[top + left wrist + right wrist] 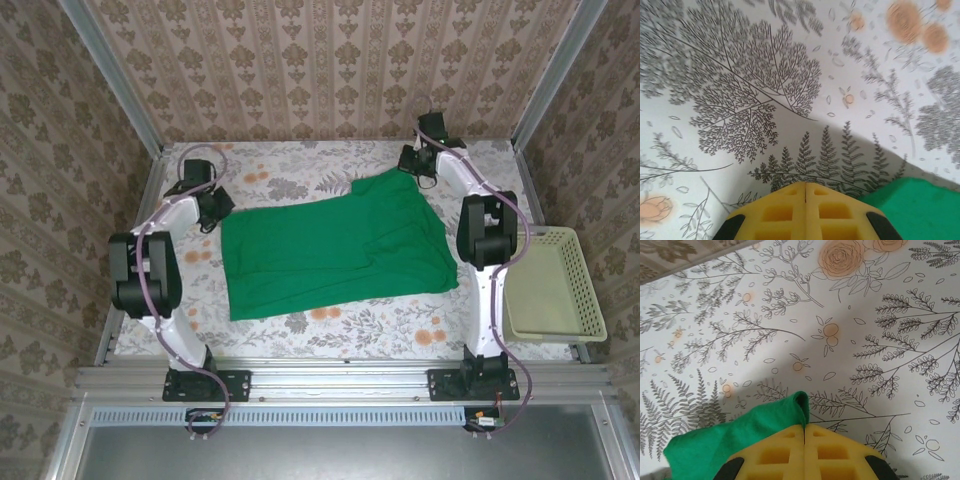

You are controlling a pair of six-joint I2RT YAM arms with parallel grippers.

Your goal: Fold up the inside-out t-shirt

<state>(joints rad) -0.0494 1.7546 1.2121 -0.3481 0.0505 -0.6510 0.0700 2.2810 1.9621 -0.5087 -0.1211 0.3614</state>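
Lying spread out near the middle of the table (330, 322), the green t-shirt (330, 250) covers most of the flower-printed surface between the two arms. Its left half is fairly smooth. Its right half carries several creases and overlapping folds. One far corner of the cloth runs up toward the back right of the table.

Left gripper (212, 207): positioned at the far left corner of the t-shirt, low over the table. In the left wrist view the left gripper (805, 184) has its two yellow fingers (777, 212) pressed together along a straight seam. No cloth shows between them. The edge of the t-shirt (912, 207) runs up to the fingers from the lower right of that view, its corner held up off the printed surface.

Right gripper (413, 165): positioned at the far right corner of the t-shirt. In the right wrist view the right gripper (805, 426) is also closed, fingers meeting at the seam. A fold of the t-shirt (740, 437) rises to the fingertips and is pinched there, with the rest of the cloth trailing off to the left.

A pale yellow-green basket (545, 233) sits at the right edge of the table, beside the right arm and apart from the t-shirt.
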